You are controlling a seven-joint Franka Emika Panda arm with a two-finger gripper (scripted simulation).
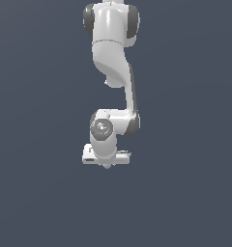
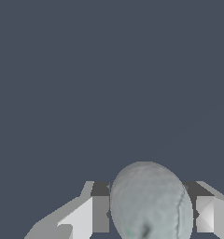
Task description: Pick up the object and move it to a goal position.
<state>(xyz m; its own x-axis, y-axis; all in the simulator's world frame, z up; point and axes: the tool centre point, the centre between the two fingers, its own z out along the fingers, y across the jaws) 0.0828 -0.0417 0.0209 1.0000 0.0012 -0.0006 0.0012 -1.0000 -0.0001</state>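
In the wrist view the pale grey-green ball [image 2: 151, 200] sits between my two fingers. One finger pad [image 2: 100, 214] touches one side of it and the other pad [image 2: 205, 214] stands against the opposite side. My gripper [image 2: 152, 219] is shut on the ball. In the exterior view the white arm hangs down from the top, and the gripper [image 1: 106, 164] is at its lower end, pointing down. The hand hides most of the ball in that view.
Both views show only a plain dark blue-grey background. The arm's upper joint [image 1: 102, 128] and upper link [image 1: 110, 43] fill the upper middle of the exterior view.
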